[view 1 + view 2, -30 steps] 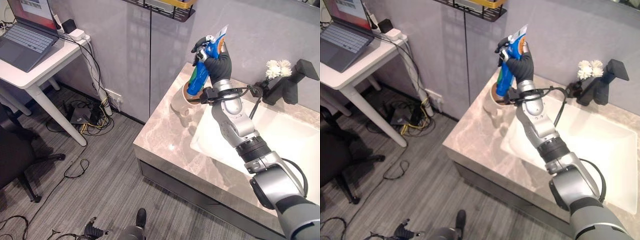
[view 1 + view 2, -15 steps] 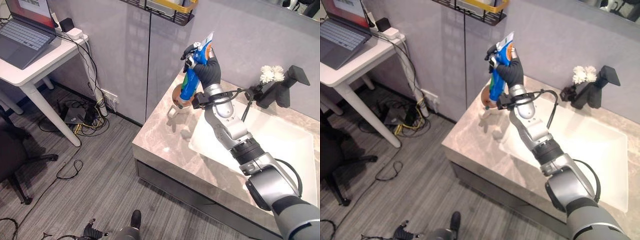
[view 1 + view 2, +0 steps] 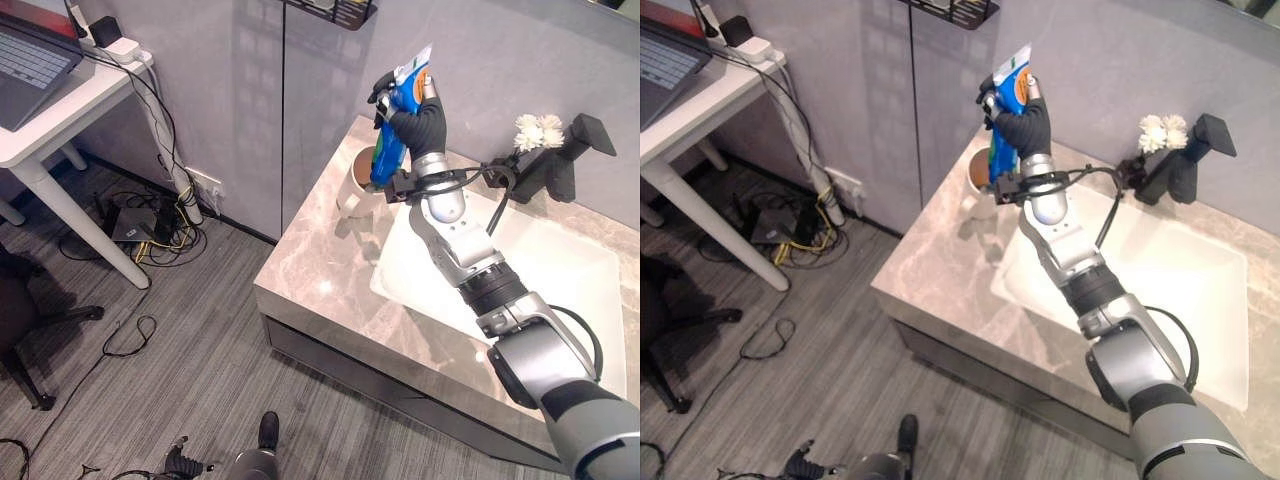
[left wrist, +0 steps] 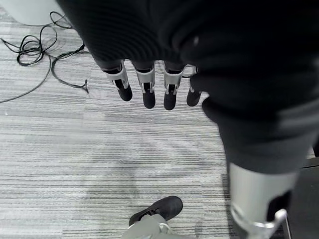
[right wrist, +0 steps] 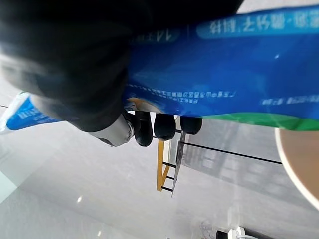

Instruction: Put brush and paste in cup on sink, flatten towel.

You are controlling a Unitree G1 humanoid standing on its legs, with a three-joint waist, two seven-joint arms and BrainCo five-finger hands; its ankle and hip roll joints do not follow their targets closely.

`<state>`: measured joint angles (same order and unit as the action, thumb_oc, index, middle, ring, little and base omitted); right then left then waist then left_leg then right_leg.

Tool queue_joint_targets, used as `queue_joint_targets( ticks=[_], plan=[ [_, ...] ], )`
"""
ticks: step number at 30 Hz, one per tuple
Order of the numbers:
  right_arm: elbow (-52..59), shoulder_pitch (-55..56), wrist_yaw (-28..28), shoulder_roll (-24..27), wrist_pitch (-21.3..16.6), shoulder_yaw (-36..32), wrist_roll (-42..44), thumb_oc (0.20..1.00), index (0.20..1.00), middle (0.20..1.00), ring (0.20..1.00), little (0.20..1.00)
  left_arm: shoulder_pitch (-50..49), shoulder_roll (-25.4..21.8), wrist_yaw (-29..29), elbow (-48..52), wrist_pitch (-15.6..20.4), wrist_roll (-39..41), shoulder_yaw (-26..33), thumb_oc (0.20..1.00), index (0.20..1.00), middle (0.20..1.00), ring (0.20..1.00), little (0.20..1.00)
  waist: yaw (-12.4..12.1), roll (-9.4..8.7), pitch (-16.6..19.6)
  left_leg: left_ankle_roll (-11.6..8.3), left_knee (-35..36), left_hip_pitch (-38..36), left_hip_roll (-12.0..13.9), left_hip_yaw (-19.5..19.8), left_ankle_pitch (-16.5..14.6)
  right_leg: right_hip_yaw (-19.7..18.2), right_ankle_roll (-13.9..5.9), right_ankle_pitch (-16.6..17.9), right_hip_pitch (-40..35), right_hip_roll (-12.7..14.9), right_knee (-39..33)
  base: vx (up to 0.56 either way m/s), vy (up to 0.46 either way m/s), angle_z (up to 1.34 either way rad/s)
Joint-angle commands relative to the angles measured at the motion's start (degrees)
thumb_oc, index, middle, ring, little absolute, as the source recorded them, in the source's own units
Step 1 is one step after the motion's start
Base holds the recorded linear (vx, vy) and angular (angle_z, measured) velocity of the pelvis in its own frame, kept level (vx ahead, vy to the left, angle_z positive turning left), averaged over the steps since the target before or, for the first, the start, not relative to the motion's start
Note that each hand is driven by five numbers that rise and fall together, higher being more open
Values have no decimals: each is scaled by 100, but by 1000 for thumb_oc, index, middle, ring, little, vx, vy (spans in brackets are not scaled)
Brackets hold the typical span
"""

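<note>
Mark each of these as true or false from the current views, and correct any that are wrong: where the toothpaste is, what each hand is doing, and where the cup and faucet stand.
1. The right hand is curled round the blue toothpaste tube. True.
2. The tube lies flat on the counter. False: it is held upright, its lower end at the cup.
3. The left hand holds a brush. False: its fingers hang straight over the floor, holding nothing.
4. The cup stands near the counter's back corner, beside the basin. True.
5. A black faucet stands behind the basin. True.
</note>
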<state>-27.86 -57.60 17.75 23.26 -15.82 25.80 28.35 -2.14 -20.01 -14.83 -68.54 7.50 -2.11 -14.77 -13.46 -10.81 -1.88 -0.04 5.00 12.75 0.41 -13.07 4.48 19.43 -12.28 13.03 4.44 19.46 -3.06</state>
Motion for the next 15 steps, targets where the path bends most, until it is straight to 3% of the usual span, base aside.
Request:
queue_joint_targets(
  ticks=[1, 15],
  plan=[
    [20, -839, 202, 219, -244, -236, -168, 200, 200, 200, 200, 200, 137, -85, -121, -132, 135, 158, -22, 1000, 1000, 1000, 1000, 1000, -292, 20, -52, -506, 0, 277, 232, 655, 209, -140, -272, 1697, -434, 51, 475, 0, 0, 0],
    [48, -1038, 312, 175, -237, -205, -243, 200, 200, 200, 200, 200, 266, -122, -214, -59, 149, 256, -77, 1000, 1000, 1000, 1000, 1000, -325, -103, -180, -535, 0, 443, 296, 697, 229, -146, -272, 1697, -298, -12, 483, 1, 0, 0]
  ],
)
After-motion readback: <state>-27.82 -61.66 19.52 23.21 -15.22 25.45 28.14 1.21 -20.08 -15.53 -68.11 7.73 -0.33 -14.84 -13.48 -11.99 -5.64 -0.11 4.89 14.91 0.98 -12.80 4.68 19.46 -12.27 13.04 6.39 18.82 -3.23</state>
